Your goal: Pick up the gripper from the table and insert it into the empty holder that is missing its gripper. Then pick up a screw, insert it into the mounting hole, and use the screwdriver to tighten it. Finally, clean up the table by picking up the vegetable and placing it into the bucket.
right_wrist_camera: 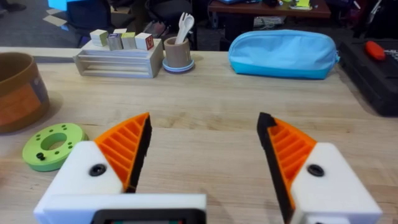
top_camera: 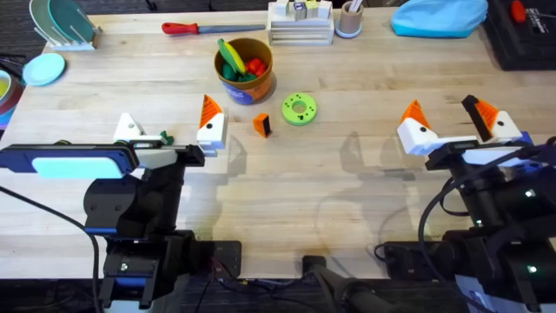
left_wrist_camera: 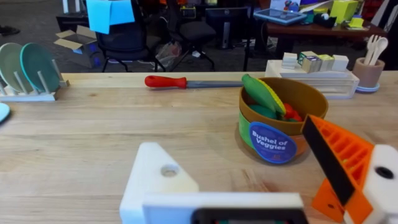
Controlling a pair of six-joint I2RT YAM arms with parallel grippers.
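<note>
My left gripper [top_camera: 168, 117] [left_wrist_camera: 230, 134] is open: one finger is plain cream-white [left_wrist_camera: 161, 177]. The other is a white block with an orange ribbed tip and a black pad. A dark-green bit [top_camera: 163, 137] sits by that arm's end, either a knob or the vegetable. The bucket [top_camera: 217, 61] [left_wrist_camera: 273, 142] stands just beyond, with toys inside. My right gripper [top_camera: 441, 109] [right_wrist_camera: 205, 124] is open over bare table. The screw stands in the green ring disc, and a bit of the blue screwdriver shows by my right arm.
A green ring disc [top_camera: 299, 109] [right_wrist_camera: 53, 144] and a small orange block [top_camera: 261, 124] lie right of the bucket. Along the far edge are a slim red-handled file [top_camera: 195, 28], a block rack [top_camera: 300, 24], a blue pouch [top_camera: 439, 16] and a dish rack [top_camera: 61, 24].
</note>
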